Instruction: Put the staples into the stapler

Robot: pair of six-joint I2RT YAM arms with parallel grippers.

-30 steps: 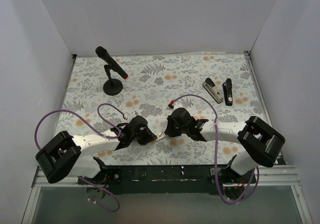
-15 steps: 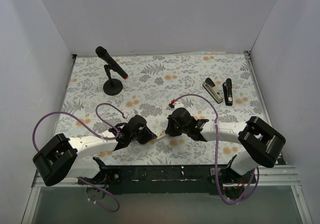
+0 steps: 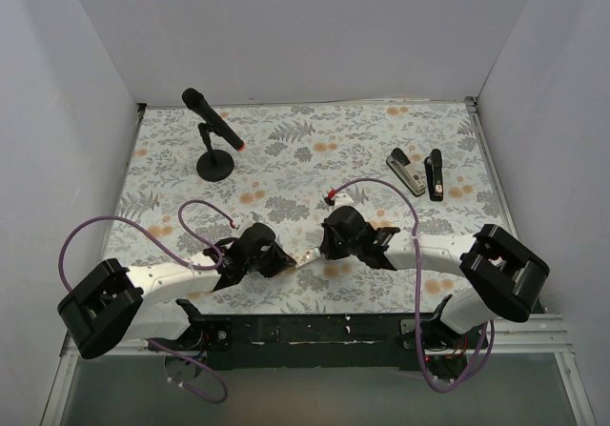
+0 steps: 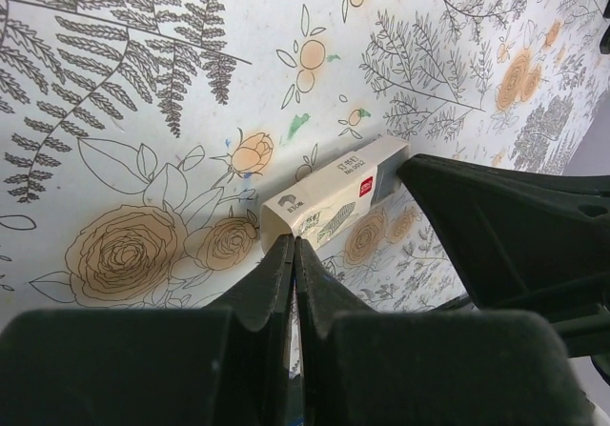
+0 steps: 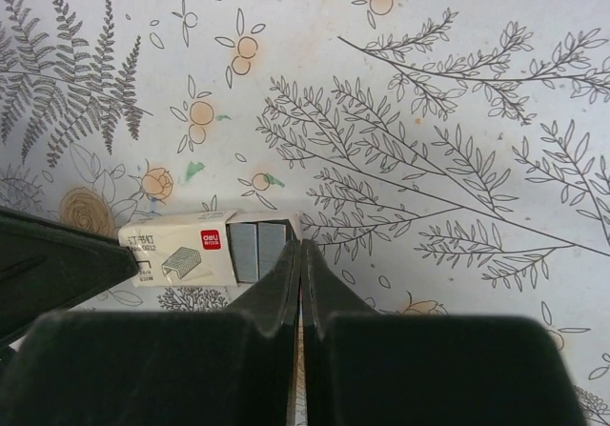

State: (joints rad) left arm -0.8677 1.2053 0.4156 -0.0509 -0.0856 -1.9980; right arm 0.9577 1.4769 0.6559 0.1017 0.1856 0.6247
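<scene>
The staples' small whitish box [image 3: 308, 258] lies on the floral table between my two grippers. In the right wrist view the box [image 5: 181, 248] has its tray slid partly out, showing grey staples [image 5: 257, 252]. My right gripper [image 5: 300, 247] is shut, its tips pinched on the tray's end wall. In the left wrist view my left gripper [image 4: 294, 245] is shut with its tips on the near corner of the box [image 4: 329, 200]. The right gripper's finger [image 4: 496, 221] touches the far end. Two staplers lie at the far right, a silver one beside a black one.
A black microphone on a round stand [image 3: 213, 140] stands at the far left. White walls enclose the table on three sides. Purple cables loop over both arms near the front edge [image 3: 305, 316].
The left arm has shifted slightly left and lower at its elbow. Both grippers have stayed at the box, which has barely moved.
</scene>
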